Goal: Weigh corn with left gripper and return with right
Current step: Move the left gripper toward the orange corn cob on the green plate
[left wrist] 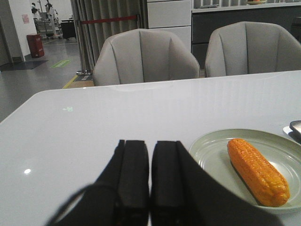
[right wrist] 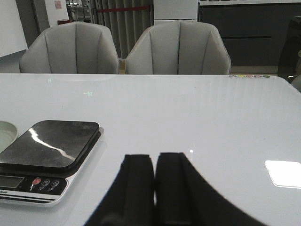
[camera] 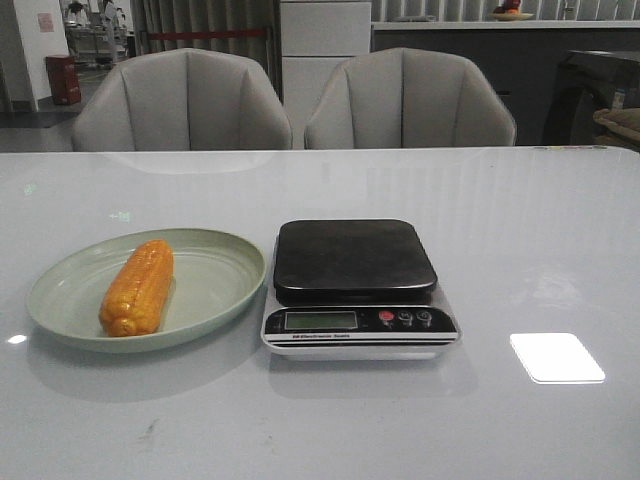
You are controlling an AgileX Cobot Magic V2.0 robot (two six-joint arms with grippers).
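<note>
The orange-yellow corn [camera: 138,287] lies on the pale green plate [camera: 215,262] at the front left of the table. It also shows in the left wrist view [left wrist: 257,170] on the plate [left wrist: 211,148]. The kitchen scale [camera: 356,285] stands right of the plate with its black pan bare; it also shows in the right wrist view [right wrist: 47,155]. My left gripper [left wrist: 150,143] is part open and empty, above the table to the left of the plate. My right gripper [right wrist: 155,157] is part open and empty, to the right of the scale. Neither gripper shows in the front view.
Two grey chairs [camera: 185,100] [camera: 408,98] stand behind the table's far edge. A bright light patch [camera: 556,357] lies on the glossy tabletop right of the scale.
</note>
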